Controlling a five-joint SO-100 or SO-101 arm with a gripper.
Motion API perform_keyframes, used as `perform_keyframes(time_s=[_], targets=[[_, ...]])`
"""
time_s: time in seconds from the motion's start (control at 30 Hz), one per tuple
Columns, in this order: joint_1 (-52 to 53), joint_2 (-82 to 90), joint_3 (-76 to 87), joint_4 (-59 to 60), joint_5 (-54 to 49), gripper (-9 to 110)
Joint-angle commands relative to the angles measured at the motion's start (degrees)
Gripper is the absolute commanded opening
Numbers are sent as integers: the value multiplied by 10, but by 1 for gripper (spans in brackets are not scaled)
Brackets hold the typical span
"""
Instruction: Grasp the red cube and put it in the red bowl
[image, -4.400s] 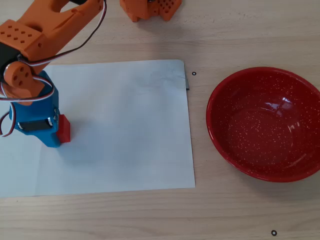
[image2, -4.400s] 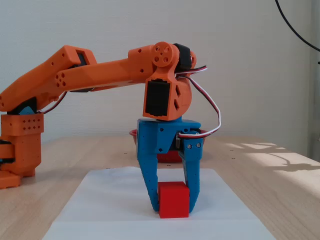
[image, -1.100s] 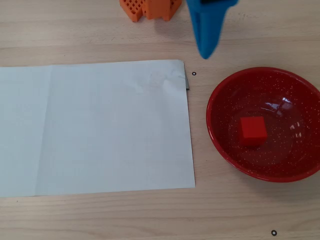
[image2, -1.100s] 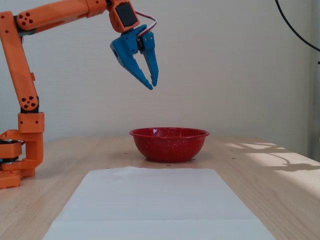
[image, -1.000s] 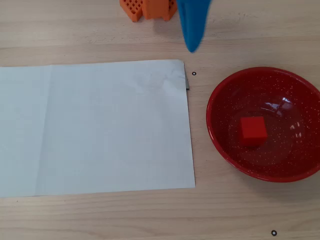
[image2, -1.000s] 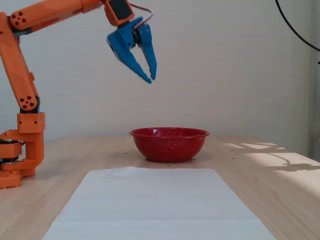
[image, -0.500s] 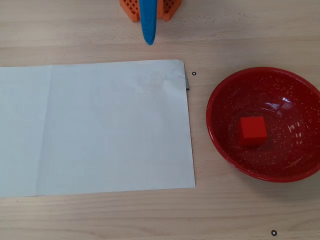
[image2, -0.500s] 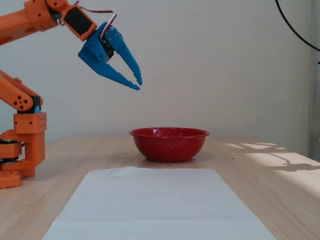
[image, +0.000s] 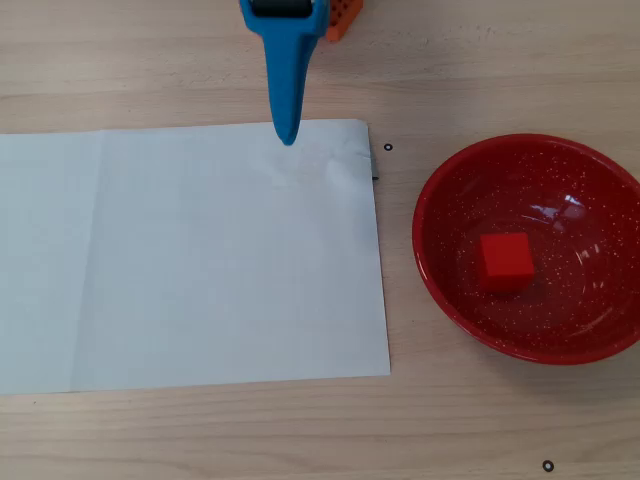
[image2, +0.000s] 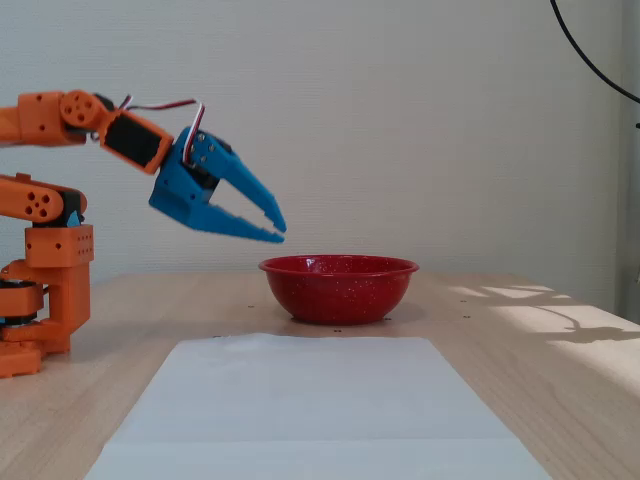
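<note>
Resting place of the cube: the red cube (image: 505, 260) sits inside the red bowl (image: 440, 290), on the speckled floor a little left of the bowl's middle in the overhead view; from the fixed view the cube is hidden behind the bowl's wall
Bowl: the red bowl (image2: 338, 290) stands upright on the wooden table (image: 480, 430), just beside the right edge of the white paper sheet (image: 190, 260) but not on it in the overhead view
Pincer: the gripper (image2: 277, 226) hangs in the air with its blue fingers spread a little apart, nothing between them, tips pointing toward the bowl and slightly down in the fixed view
Pincer from above: only one blue finger (image: 285, 80) shows, tapering down over the top edge of the paper, well apart from the bowl
Arm: the orange arm (image2: 45, 250) stands at the left of the fixed view, its base on the table
Paper: lies flat, with a faint fold line near its left side
</note>
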Motion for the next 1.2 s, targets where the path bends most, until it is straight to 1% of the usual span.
perform_keyframes(time_s=[0.0,0.37,0.57,0.83,1.17], targets=[[14,50,-1,-36,13,0],[26,177,182,-48,33,0],[33,177,186,46,10,0],[33,177,186,200,-30,0],[33,177,186,205,-38,0]])
